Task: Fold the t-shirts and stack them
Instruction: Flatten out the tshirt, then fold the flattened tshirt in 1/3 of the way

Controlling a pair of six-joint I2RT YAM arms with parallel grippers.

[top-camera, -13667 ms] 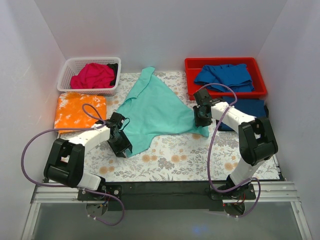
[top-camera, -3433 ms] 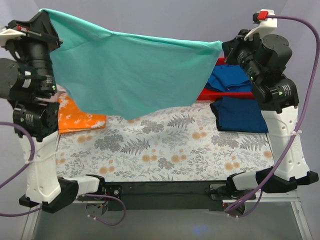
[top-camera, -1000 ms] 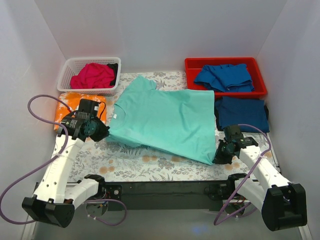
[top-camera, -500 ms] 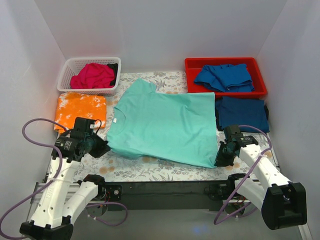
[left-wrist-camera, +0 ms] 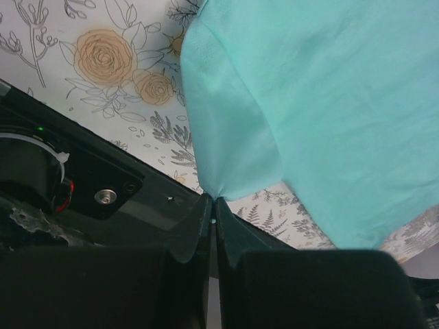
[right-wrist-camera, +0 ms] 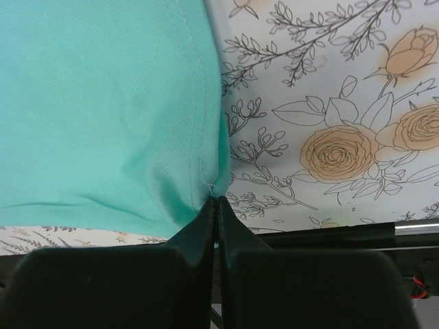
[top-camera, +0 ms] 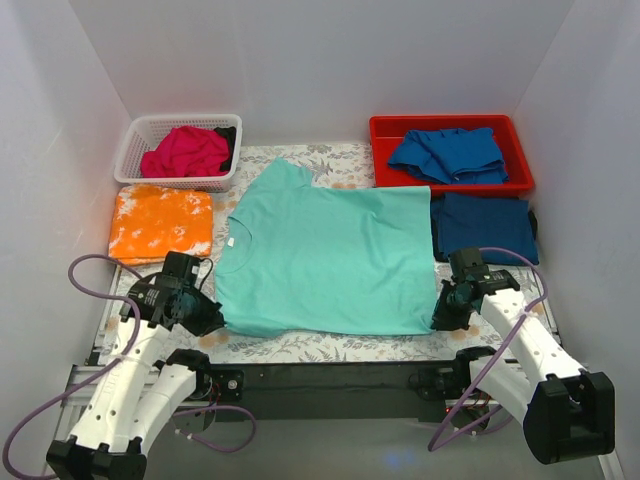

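Two hands are at the near edge of the flowered sheet (top-camera: 300, 345), the right one low and the left one raised higher, and each one is clenched on a corner of the mint-teal shirt (top-camera: 330, 260); the left hand (top-camera: 205, 318) pinches the near left corner, and in its own wrist view the two dark fingers are pressed tight together with a little bunch of green cloth caught at their tips; the right hand (top-camera: 443, 315) pinches the near right corner, and its wrist view shows the stitched edge of the shirt running down into the closed tips; the shirt lies spread out flat in the middle of the sheet, with its neck hole toward the left and one sleeve pointing to the far side; its near edge runs almost straight from one hand to the other; at the far left sits a white basket (top-camera: 135, 150) with a pink shirt (top-camera: 185, 152) heaped inside; just in front of the basket an orange shirt (top-camera: 162, 222) with white blotches lies folded flat; at the far right a red tray (top-camera: 445, 121) holds a blue shirt (top-camera: 447, 152); a dark blue shirt (top-camera: 485, 228) lies folded just in front of the tray, right beside the green one.
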